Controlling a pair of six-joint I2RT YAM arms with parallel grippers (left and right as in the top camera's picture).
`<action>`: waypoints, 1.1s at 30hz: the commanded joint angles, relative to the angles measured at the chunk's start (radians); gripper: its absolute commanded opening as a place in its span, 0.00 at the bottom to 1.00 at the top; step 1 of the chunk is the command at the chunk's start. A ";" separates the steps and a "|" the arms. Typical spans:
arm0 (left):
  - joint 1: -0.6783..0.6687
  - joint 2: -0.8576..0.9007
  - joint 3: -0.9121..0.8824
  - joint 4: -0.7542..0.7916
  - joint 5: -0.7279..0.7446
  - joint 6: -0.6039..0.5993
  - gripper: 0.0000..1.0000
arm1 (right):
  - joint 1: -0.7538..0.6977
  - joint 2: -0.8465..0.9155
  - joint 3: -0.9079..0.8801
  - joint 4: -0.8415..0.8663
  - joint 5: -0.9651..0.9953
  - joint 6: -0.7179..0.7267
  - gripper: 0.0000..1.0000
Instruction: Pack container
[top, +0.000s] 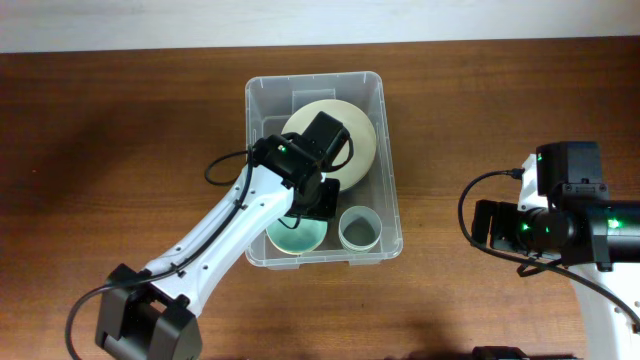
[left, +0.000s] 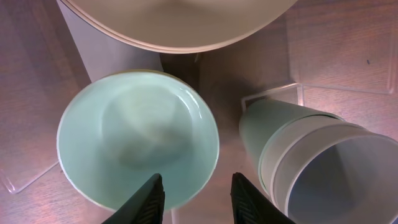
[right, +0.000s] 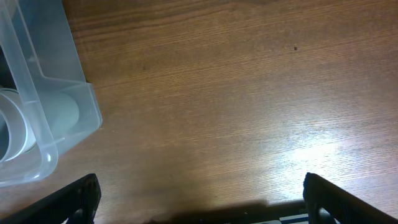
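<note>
Overhead: clear rectangular plastic container (top: 392, 150), centre of table (top: 120, 150). Inside: tilted cream round plate (top: 362, 128) far, mint-green bowl (top: 290, 238) near-left, pale-green cup (top: 360, 228) near-right, seemingly arranged to fit.
Left wrist: left gripper (left: 196, 196) part-open, empty, over bowl.
Right wrist: right gripper (right: 199, 202) wide, empty, right of container.

clear container (top: 262, 95), mint bowl (left: 137, 137), cream plate (top: 362, 135)

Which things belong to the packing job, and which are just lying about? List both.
Job: container; cream plate, mint bowl and cup inside it; left gripper, jaws open over the bowl.
Not part of it: table; right gripper, open, off to the side.
</note>
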 joint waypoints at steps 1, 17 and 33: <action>0.007 0.004 0.016 -0.008 0.002 0.006 0.36 | 0.006 0.001 -0.001 0.003 0.009 0.004 1.00; 0.499 -0.189 0.120 0.049 -0.213 0.096 0.57 | 0.006 0.110 0.000 0.392 -0.081 -0.014 0.95; 0.766 -0.169 0.120 0.074 -0.216 0.097 0.99 | 0.006 0.338 0.000 0.741 -0.060 -0.129 0.99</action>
